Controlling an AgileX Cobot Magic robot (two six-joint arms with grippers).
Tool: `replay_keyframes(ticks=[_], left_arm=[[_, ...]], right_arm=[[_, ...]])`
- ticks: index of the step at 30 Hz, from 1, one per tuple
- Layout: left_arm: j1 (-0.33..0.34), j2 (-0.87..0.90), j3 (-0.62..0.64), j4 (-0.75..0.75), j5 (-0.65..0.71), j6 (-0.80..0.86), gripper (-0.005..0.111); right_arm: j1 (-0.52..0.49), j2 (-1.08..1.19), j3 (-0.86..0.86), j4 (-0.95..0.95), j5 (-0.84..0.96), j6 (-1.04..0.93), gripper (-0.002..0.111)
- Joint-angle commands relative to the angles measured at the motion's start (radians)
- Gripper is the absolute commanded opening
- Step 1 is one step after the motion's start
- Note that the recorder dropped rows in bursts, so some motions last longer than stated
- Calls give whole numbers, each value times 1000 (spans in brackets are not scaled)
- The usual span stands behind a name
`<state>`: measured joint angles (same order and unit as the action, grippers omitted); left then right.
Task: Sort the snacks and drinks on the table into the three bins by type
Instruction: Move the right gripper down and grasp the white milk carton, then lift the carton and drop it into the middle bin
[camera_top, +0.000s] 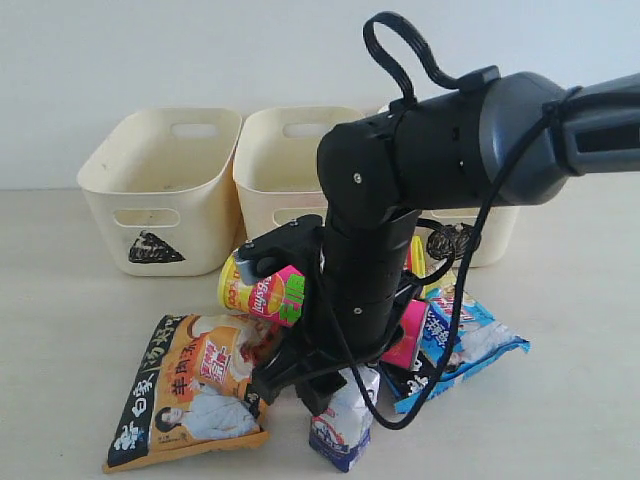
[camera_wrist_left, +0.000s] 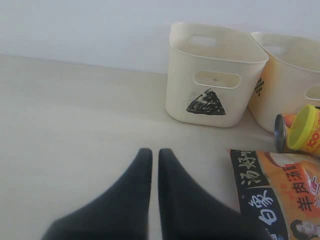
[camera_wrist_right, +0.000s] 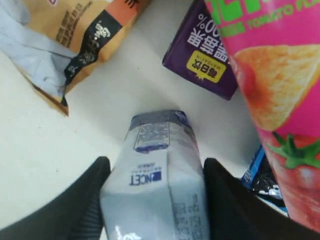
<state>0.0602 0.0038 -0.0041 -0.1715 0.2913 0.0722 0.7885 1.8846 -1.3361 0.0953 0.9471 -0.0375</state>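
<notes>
Around the white and blue carton (camera_wrist_right: 159, 150) the right gripper (camera_wrist_right: 155, 172) presses a finger on each side, seemingly to lift it. Beside the carton lie a dark purple carton (camera_wrist_right: 202, 60) and pink tube (camera_wrist_right: 270, 100). Behind it wait three bins (camera_top: 165, 190). Well away from it, the left gripper (camera_wrist_left: 150, 165) rests with its fingers pressed together.

Ext cam: front-on, bit high, facing wall (camera_top: 150, 60). L wrist: low over table (camera_wrist_left: 75, 110), toward triangle bin (camera_wrist_left: 200, 95). R wrist: v close above white carton (camera_wrist_right: 160, 185). All 3 share orange bag (camera_top: 190, 390).
</notes>
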Motion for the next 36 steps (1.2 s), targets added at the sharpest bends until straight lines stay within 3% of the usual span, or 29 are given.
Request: replay_keyframes(ticks=[1,9,16,25,36], left_arm=[[4,-4,4,4,-7,5,4],[4,-4,4,4,-7,5,4],[4,-4,4,4,-7,5,4],[4,-4,4,4,-7,5,4],[4,-4,4,4,-7,5,4]], right_arm=[[1,-1,-3,2,73,-44,0],[-1,-37,-70,1,127,-46,0],[-1,-48,-259,-15,269,-48,0],[-40,-46,-530,-147,271,-16,0],[-252,-2,-621,-145,-89,65,0]])
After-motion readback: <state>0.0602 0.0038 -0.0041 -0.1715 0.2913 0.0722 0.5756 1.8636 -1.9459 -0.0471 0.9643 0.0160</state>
